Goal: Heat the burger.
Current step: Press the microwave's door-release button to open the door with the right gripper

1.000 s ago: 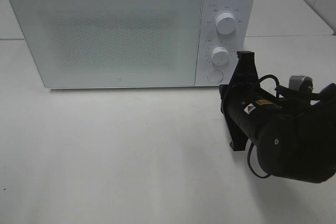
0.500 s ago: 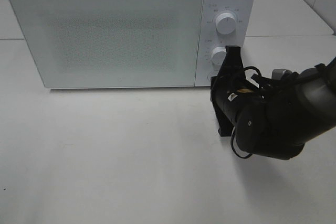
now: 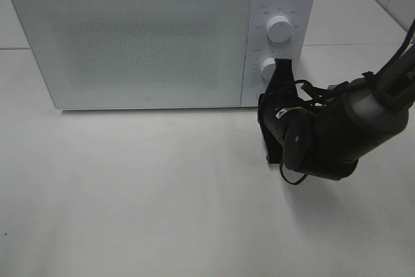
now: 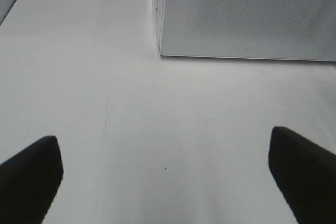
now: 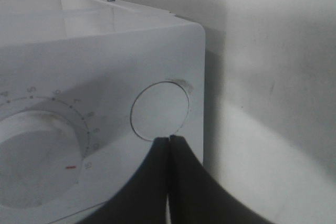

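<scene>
Apparently the press on the round button point(image 5: 160, 111) of the microwave point(image 3: 149, 43), most likely the door release. Right hand point(image 5: 169, 139) clenched, tips pinched together with nothing between them, set at the near rim of that button; touching it or just short of it, hard to tell. Before pushing, shift the tips a little toward the button's middle to avoid sliding off onto the plain panel. Push straight in along the line of the fingers, never at a slant, firmly and briefly. Stay off the lower dial point(image 5: 31, 150) just beside the tips, so as not to nudge its setting. After the press, draw back and away to the outer side, clear of the door point(image 3: 130, 43) in case of a swing outward. Left hand point(image 4: 167, 169) released and empty, fingers spread wide above the worktop point(image 3: 130, 192), the microwave's front corner ahead of it and well apart; best left free for fetching or steadying. No burger visible in any view: none on the worktop near either hand, perhaps behind the closed door ahead of the right hand, but impossible to tell through its speckled front.
</scene>
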